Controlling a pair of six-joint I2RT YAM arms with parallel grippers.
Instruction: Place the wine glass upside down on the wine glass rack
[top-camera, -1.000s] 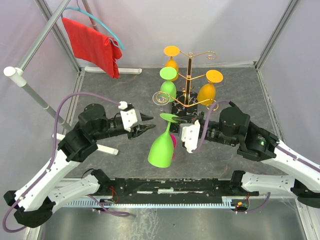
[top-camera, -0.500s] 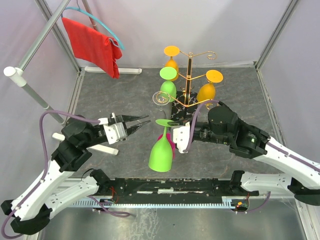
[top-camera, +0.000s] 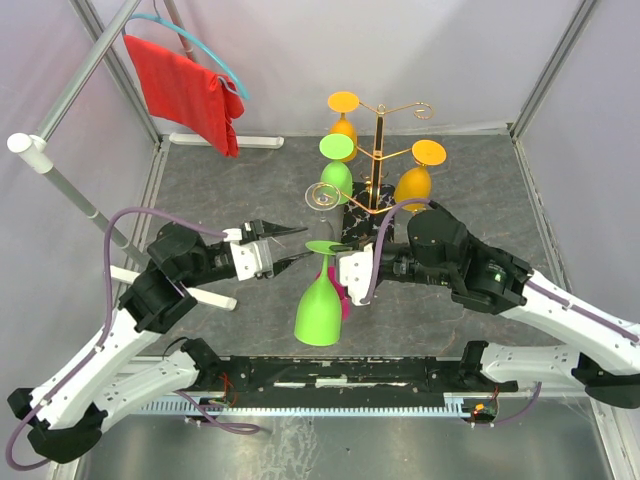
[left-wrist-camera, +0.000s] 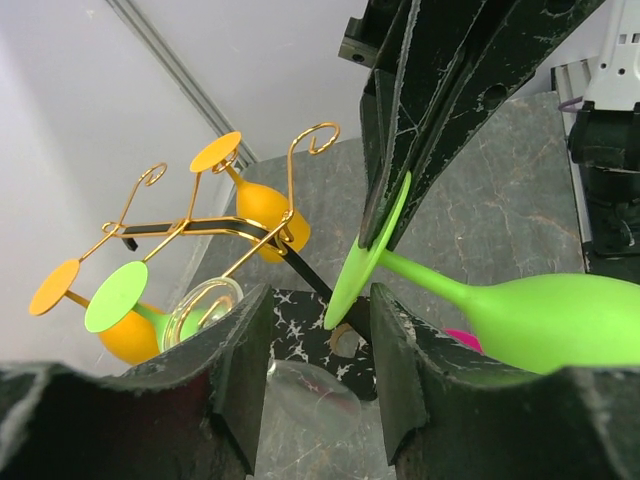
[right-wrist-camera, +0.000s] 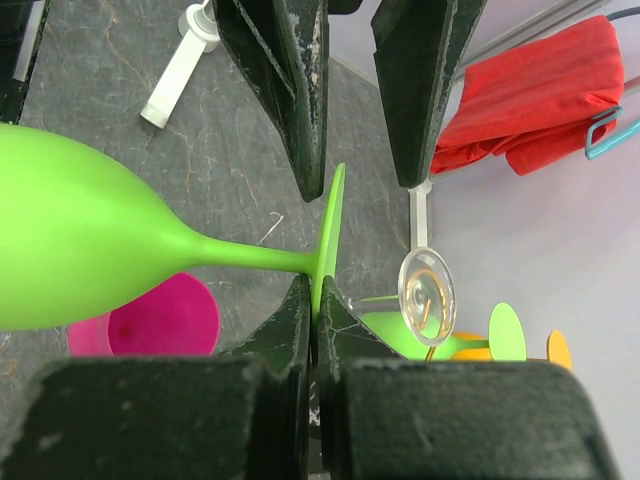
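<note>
Spreading grey and veined beneath both arms, the tabletop fills the floor of the cell. Far beyond the left hand and off to its left, a red cloth hangs above the tabletop. Just beyond the two hands stands the rack, its gold pole upright on a black marble base. The hung glasses, two orange, one green and one clear, dangle bowl-down from its curled arms. The glass is off the rack, in the air between the hands. It is a green one, tilted, with its foot uppermost and toward the rack and its bowl slanting down toward the arm bases. The right hand has its fingers closed tight on the rim of the foot. The left hand is partly open, one finger on each side of the foot's opposite edge, not pinching it; whether either finger touches I cannot tell. Below the right hand, a pink cup sits on the tabletop, partly behind the bowl.
</note>
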